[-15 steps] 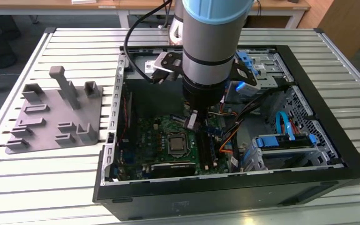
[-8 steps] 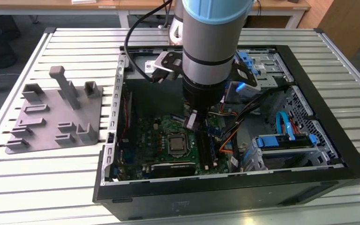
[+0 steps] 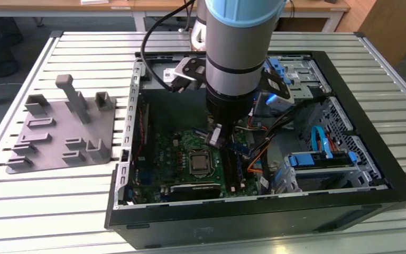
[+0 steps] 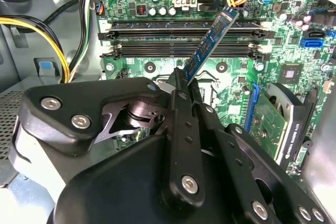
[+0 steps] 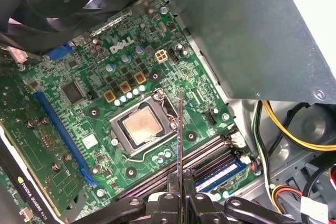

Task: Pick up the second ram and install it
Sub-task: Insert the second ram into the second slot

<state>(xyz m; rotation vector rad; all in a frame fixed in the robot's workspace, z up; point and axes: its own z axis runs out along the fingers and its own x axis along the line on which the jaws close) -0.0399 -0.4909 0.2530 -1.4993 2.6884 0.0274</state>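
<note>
Black metal jaws are clamped narrowly near the middle of the long, thin dark-blue memory stick (image 4: 209,43), which hangs above the green motherboard (image 4: 231,93) and is not yet seated. In the second wrist view it lies oblique to the long black plastic memory slots (image 4: 157,51). Assessment: square the stick to a free slot with its contact edge down, then press evenly, since a skewed entry could jam. Another blue stick (image 5: 218,177) appears already fitted
</note>
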